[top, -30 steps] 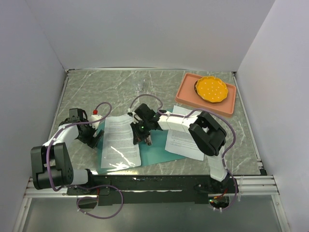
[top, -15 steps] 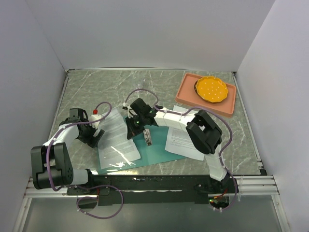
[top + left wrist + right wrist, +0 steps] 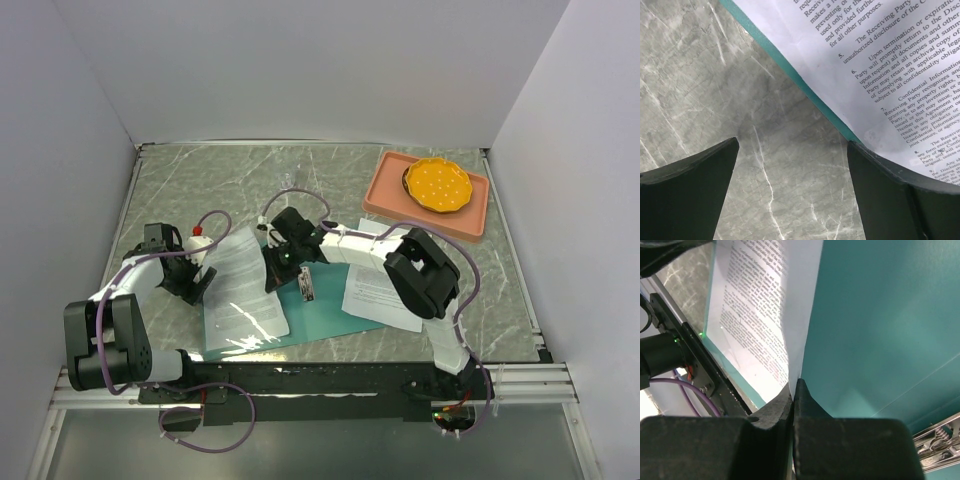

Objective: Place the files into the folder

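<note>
**Thin sheet pinched by its edge over the open folder**

One printed sheet [image 3: 243,290] lies across the left part of the teal folder [image 3: 330,312]. Its inner edge is raised and clamped between the clenched fingers of the right gripper [image 3: 794,386], above the folder's middle and close to its metal clip [image 3: 307,287]. The second sheet [image 3: 372,292] lies flat on the folder's right side, partly under the right arm — not yet filed. At the folder's left edge the left gripper [image 3: 197,283] hovers over the marble table [image 3: 200,190], jaws spread wide and holding nothing, one finger beside the first sheet's margin.

The paper looks light, limp and slick. It bows where it is lifted, and it would likely skate across the folder's smooth face or crease if dragged hard. A free edge or corner looks like the place to take it, with a shallow pinch — the other gripper steadying the far side. The flat second sheet shows no raised edge, so a corner would probably need teasing up first. A pink tray [image 3: 378,200] sits well beyond the folder's far right corner.
</note>
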